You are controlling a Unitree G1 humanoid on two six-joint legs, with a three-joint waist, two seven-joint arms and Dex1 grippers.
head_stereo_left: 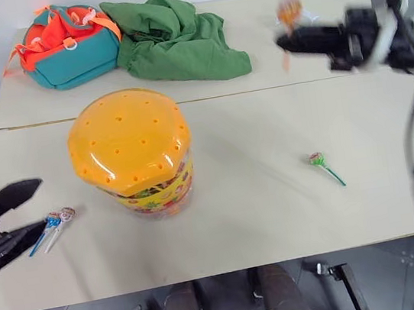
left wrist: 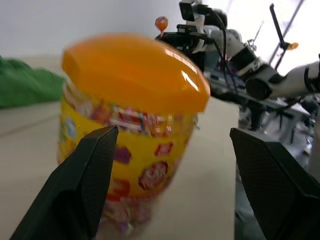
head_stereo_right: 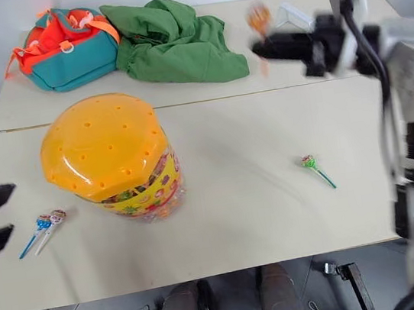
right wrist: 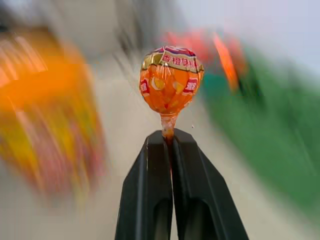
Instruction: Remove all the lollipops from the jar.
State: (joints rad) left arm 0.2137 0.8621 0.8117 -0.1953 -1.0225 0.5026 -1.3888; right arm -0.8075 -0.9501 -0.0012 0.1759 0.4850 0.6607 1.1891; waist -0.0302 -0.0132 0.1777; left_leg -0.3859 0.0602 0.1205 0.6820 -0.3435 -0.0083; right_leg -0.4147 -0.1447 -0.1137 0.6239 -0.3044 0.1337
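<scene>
Leftmost, the left end effector is gaping wide, gripping nothing, beside the blue lollipop and pink lollipop lying on the desk. Centrally, the jar is standing lidded. Rightward, the green lollipop is lying; the right end effector is pinching the orange lollipop aloft.

- The orange lollipop and right claw above the far table are smeared by motion.
- The left claw is cut by the picture's edge beside the jar.
- The jar's contents blur behind its label.
</scene>
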